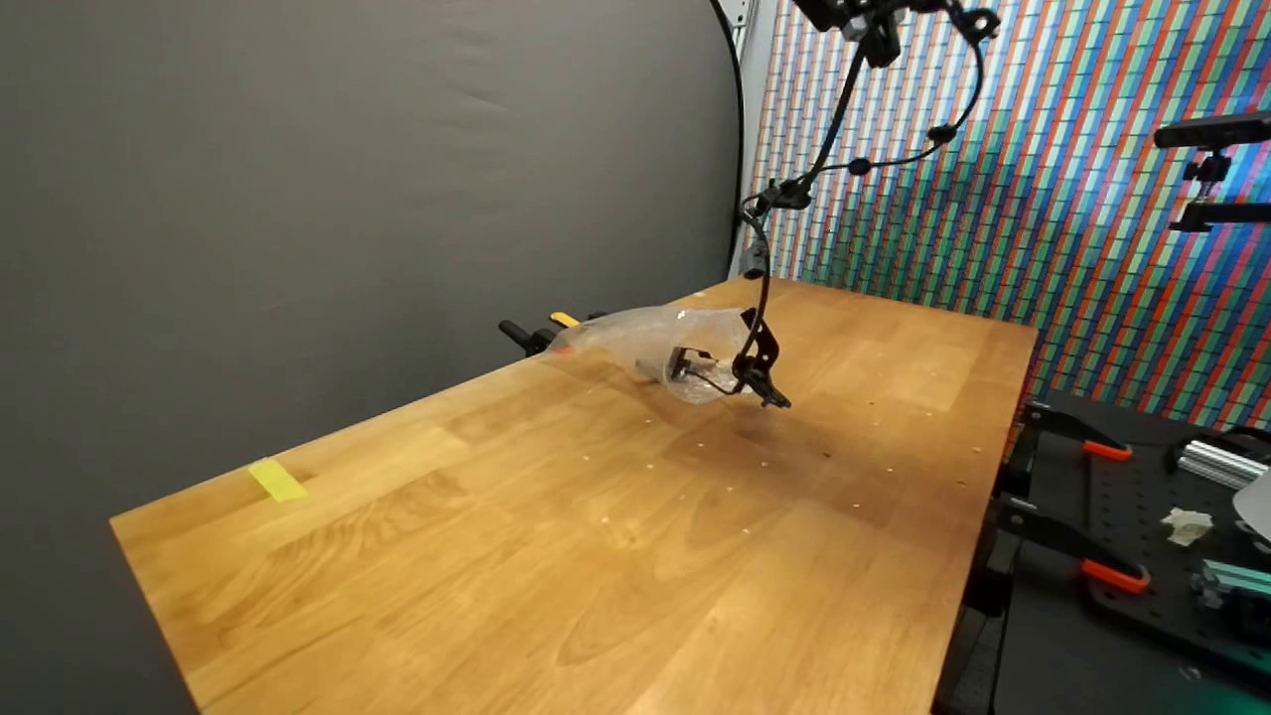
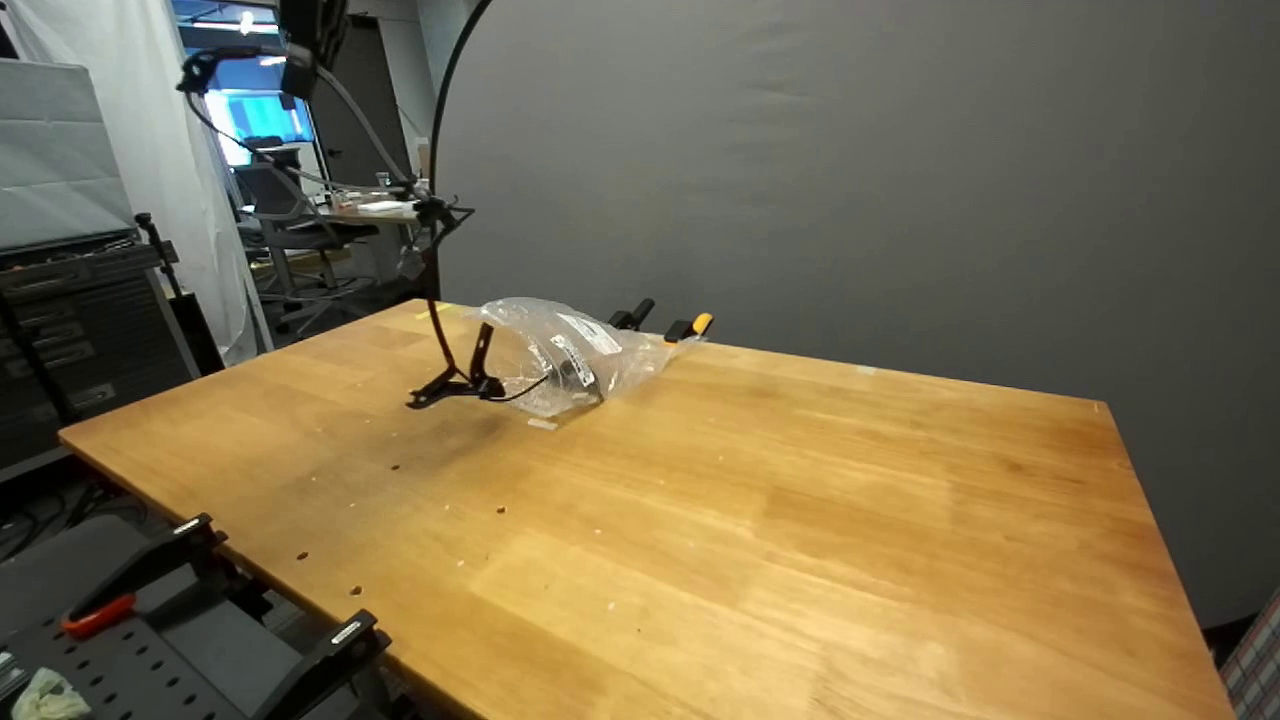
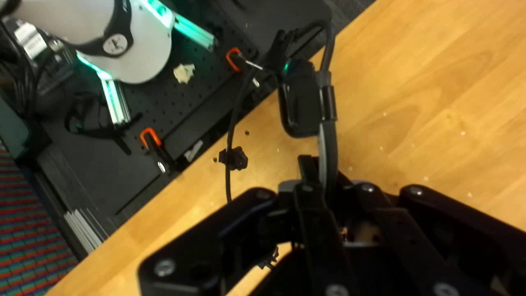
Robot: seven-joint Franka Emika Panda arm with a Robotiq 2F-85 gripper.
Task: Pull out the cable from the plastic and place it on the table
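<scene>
Black jointed gripper (image 1: 878, 45): your jaws look pinched together on the long black cable (image 1: 839, 111), holding it high over the light-brown wooden table (image 1: 556, 596).
Cable below the jaws: most hangs free, yet a thin black lead (image 1: 709, 381) runs from the angled black bracket (image 1: 757, 373) into the mouth of the clear plastic bag (image 1: 635, 336).
Small dark lead end (image 1: 679, 363): appears to be inside the bag; tug sideways and it could hook the film and drag the bag along.
Bag's far end: reaches the black-and-yellow clamp (image 2: 685, 330); pinned there or not, you cannot tell. If pinned, a hard pull may slip the cable through your grip.
Bracket: seems to dangle; move fast and it may swing into the bag's mouth and catch.
</scene>
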